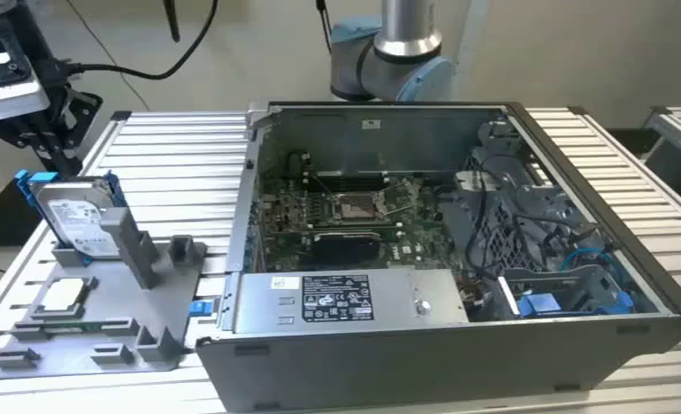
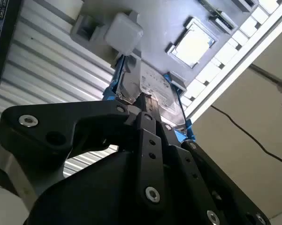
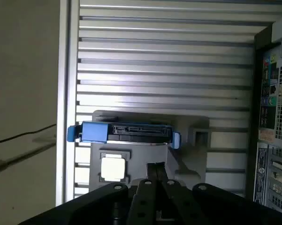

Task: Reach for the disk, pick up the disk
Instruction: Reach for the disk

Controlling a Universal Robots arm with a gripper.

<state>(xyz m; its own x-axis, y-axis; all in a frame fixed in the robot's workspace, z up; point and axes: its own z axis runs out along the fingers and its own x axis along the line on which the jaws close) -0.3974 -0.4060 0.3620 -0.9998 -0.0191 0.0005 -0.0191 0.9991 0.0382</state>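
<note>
The disk [image 1: 78, 222] stands on edge in a slot of a grey fixture [image 1: 145, 310] at the exterior view's left. It is silver-grey with a white label and a blue frame. In the second wrist view its labelled face [image 2: 152, 89] shows just past the fingertips. In the first wrist view the disk [image 3: 131, 132] is seen edge-on, blue at both ends. My gripper [image 1: 51, 148] hangs above and behind the disk, apart from it. In both wrist views its black fingers [image 2: 145, 99] [image 3: 156, 168] lie together with nothing between them.
A small square silver chip [image 1: 71, 295] [image 3: 113, 168] lies flat on the fixture near the disk. An open computer case [image 1: 433, 216] fills the table's middle and right, with a blue bracket [image 1: 571, 297] inside. The slatted metal table [image 1: 179, 164] ends close beside the fixture.
</note>
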